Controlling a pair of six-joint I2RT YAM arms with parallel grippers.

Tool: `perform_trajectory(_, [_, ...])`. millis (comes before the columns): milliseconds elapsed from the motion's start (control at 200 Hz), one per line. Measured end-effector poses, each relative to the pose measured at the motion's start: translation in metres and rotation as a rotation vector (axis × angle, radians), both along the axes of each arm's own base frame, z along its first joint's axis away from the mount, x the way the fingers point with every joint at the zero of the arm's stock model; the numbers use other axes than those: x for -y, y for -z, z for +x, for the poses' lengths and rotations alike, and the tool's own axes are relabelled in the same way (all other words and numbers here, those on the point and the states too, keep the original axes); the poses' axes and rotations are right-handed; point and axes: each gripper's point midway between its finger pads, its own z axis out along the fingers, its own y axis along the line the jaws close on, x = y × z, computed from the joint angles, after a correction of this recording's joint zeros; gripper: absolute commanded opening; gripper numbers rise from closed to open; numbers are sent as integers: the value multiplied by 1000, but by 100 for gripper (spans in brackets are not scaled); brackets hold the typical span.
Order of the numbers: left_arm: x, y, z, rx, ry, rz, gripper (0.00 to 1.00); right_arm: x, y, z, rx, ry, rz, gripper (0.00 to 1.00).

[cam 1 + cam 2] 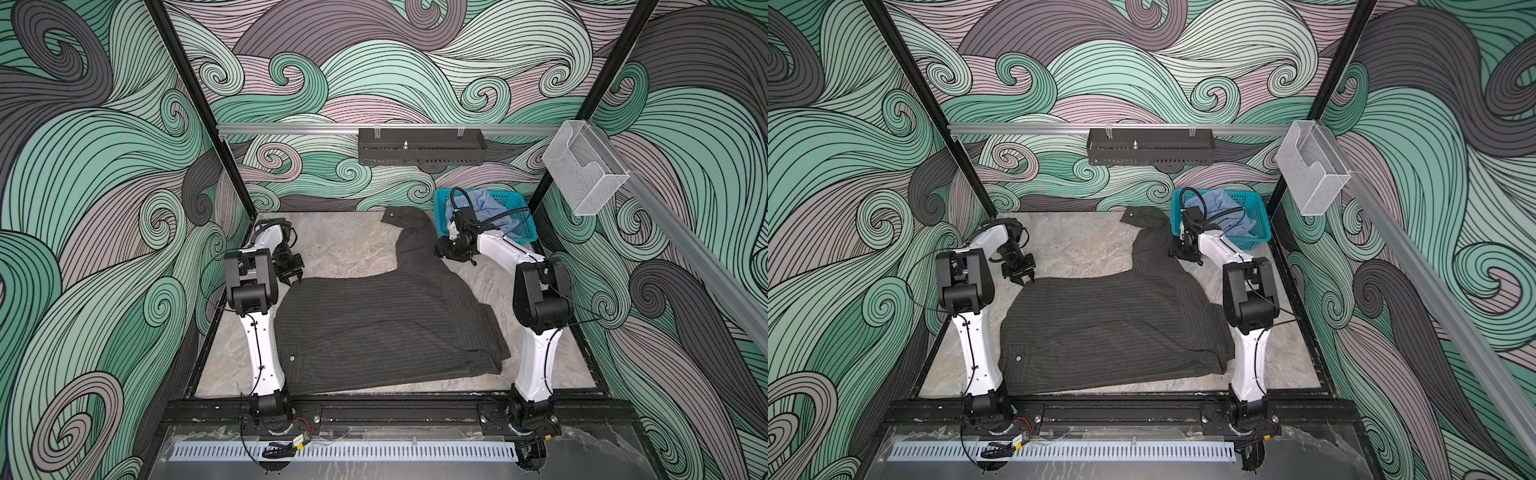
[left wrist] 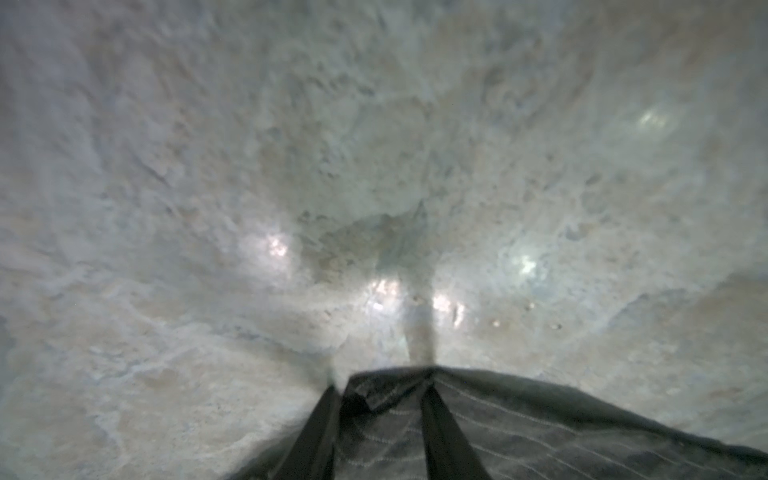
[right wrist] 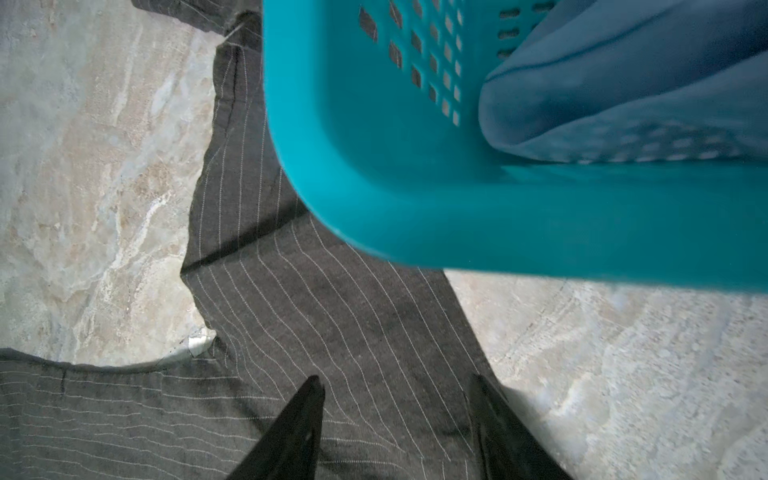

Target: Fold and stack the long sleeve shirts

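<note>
Pinstriped shirt (image 1: 386, 324) flat, sleeve (image 1: 409, 237) pointing back, left claw (image 2: 380, 390) unclear, right claw (image 3: 397, 380) spread

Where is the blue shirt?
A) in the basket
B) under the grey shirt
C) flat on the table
A: the blue shirt lies bunched inside the basket at the back of the table.

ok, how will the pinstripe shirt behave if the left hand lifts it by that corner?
Probably floppy: the pinstripe shirt lies in soft folds, so it should drape from the left hand, not hold shape. Likely light: thin cloth, flat on the table. Its sleeve runs close by the basket, so it may drag or snag there.
</note>
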Motion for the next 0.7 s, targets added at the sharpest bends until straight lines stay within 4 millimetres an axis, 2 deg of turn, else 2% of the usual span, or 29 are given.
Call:
perform_trajectory(145, [4,-1,-4,-14,6,-21,0,-5,2,8,2,-7,5,59])
perform_trajectory(431, [4,-3,-2,-7,12,-24,0,-11,21,15,-32,-6,4,60])
perform_trajectory(606, [3,-10,5,19,12,-22,0,-19,39,30,-47,-9,-10,64])
perform_trajectory(701, [4,-11,6,25,12,-27,0,-21,39,42,-24,-6,-13,68])
